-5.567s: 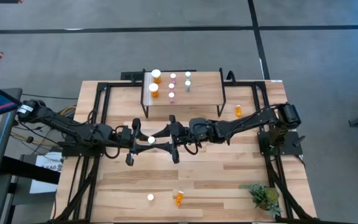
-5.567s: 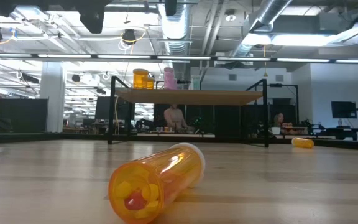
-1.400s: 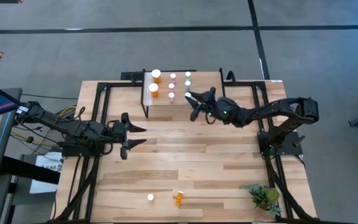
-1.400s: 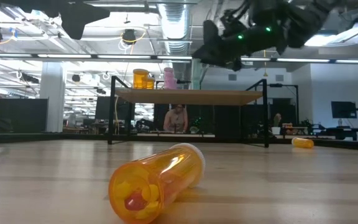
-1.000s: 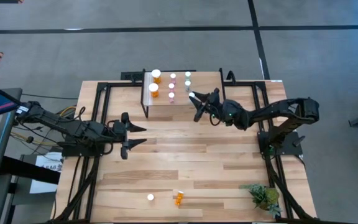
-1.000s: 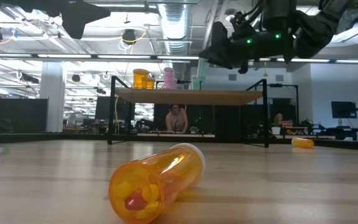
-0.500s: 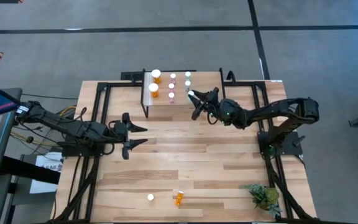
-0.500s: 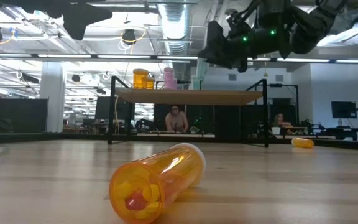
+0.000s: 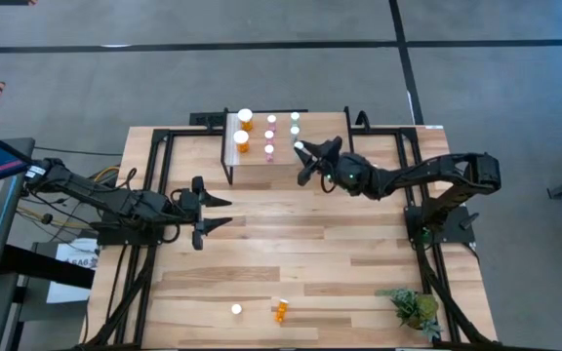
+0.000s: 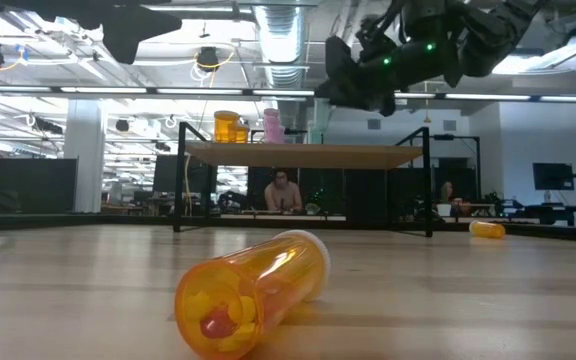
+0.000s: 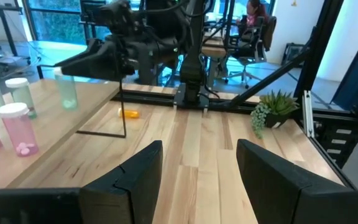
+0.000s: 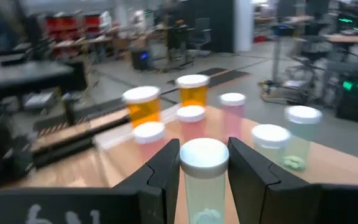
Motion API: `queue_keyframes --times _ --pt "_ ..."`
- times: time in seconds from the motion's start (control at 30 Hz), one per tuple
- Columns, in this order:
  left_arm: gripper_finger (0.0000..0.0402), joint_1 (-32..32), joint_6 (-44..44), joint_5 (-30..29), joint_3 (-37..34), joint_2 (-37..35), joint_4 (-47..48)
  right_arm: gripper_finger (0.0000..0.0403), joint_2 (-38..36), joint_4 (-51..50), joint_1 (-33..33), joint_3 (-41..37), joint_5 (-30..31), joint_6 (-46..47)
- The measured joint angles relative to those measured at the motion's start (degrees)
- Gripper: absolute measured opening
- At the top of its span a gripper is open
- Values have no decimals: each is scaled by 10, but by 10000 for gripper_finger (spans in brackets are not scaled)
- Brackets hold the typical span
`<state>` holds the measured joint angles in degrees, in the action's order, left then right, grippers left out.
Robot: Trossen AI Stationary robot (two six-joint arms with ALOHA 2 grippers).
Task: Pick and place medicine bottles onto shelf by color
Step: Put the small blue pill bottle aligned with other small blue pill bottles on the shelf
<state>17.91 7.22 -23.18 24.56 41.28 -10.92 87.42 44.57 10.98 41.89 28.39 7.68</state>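
The table [image 9: 291,244] carries the shelf [image 9: 320,166] at its far edge, between the two arms. The left arm is held high over the table's left side, and the left tool [image 9: 206,214] hovers well short of the shelf with its fingers about half open and nothing between them. The right arm reaches in from the right, and the right tool [image 9: 303,159] hangs over the shelf, closed narrow on a teal bottle [image 12: 204,177] held upright, white cap up.

On the shelf stand two wide orange bottles [image 9: 243,130] near the whitish strip, then pink bottles [image 9: 270,136] in a row, then teal bottles [image 9: 295,123] beside the right tool. In the right wrist view the held bottle sits just in front of these standing rows.

Near the table's front edge an orange bottle [image 10: 253,291] lies on its side, with a loose white cap [image 9: 236,309] beside it. Another orange bottle [image 10: 487,229] lies on the table to the right of the shelf. A small plant [image 9: 416,309] sits at the front right corner.
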Motion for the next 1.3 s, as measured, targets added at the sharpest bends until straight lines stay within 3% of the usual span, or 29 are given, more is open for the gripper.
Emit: queue_keyframes --times 0.13,0.53,1.3 --pt "194 0 0 0 0 0 0 128 15 13 1 1 46 29" --pt "194 0 0 3 0 0 1 128 104 58 4 41 29 0" --pt "195 0 5 3 0 0 8 128 84 -16 4 47 36 -38"
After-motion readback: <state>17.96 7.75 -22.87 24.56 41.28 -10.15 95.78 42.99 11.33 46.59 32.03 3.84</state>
